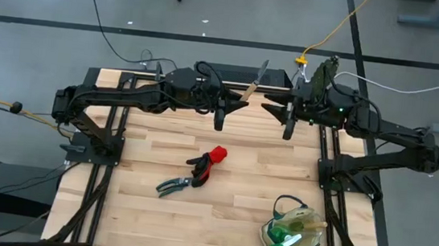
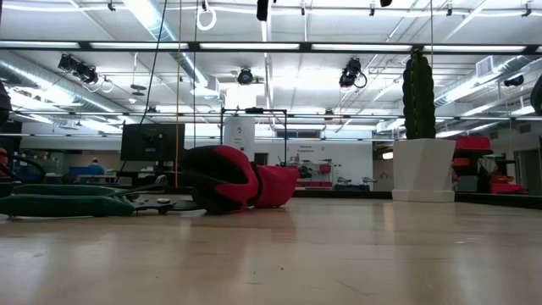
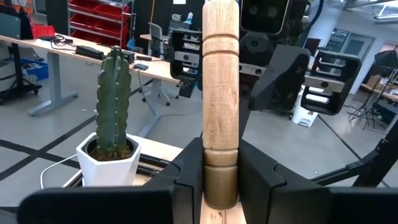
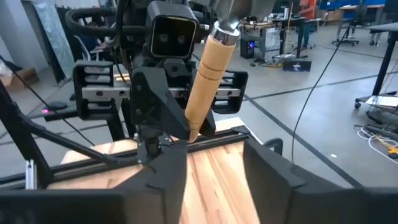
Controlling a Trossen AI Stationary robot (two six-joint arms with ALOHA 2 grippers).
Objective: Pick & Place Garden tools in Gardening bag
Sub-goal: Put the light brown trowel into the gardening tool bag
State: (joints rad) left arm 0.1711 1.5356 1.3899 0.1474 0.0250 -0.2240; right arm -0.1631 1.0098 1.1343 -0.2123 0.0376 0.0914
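On the table's middle lie the pruners [image 1: 171, 185] and, touching them to the right, the red-and-black gloves [image 1: 209, 162]. The gardening bag [image 1: 294, 233] sits near right. The cactus [image 1: 324, 71] stands far right. At the far edge, the left gripper [image 3: 221, 180] clamps the trowel [image 1: 253, 83] by its wooden handle, facing the right gripper [image 4: 214, 165], whose fingers are spread apart.

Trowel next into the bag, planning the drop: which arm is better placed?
Left: its hand grips the trowel. The right hand is open, though nearer the gardening bag.
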